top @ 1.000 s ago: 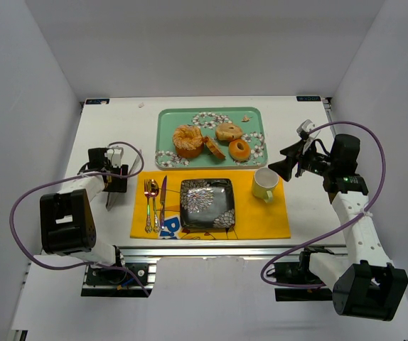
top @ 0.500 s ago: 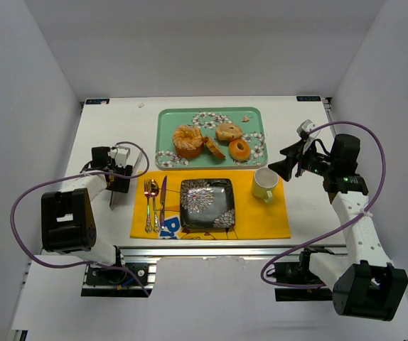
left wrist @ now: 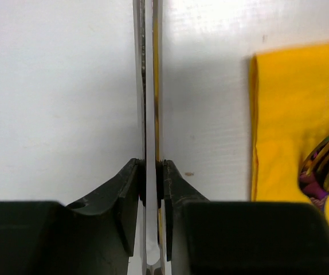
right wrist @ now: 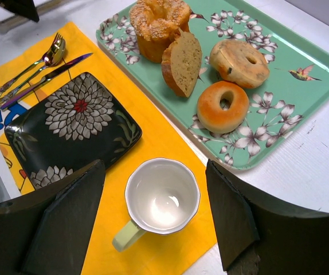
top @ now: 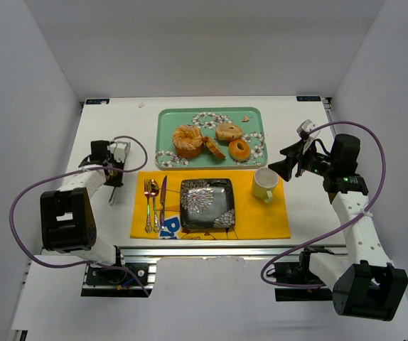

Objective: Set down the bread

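Note:
Several pieces of bread lie on the green floral tray (top: 255, 117): a sesame bun (top: 188, 140), a cut slice (top: 213, 148), a bagel (top: 228, 131) and a glazed ring (top: 239, 149). The right wrist view shows the bun (right wrist: 156, 23), slice (right wrist: 183, 63), bagel (right wrist: 239, 62) and ring (right wrist: 222, 106). An empty black floral plate (top: 207, 203) sits on the yellow mat (top: 261, 217). My left gripper (left wrist: 151, 183) is shut on thin metal tongs (left wrist: 147, 86) on the white table, left of the mat. My right gripper (right wrist: 155, 166) hangs open above a pale green cup (right wrist: 161, 195), holding nothing.
A fork (top: 148, 202), spoon (top: 155, 202) and knife (top: 162, 199) lie on the mat's left part, beside the plate. The cup (top: 264, 183) stands on the mat's right part. White walls close in the table on three sides.
My left gripper has closed onto the tongs and shifted slightly toward the back of the table. The right arm has not moved.

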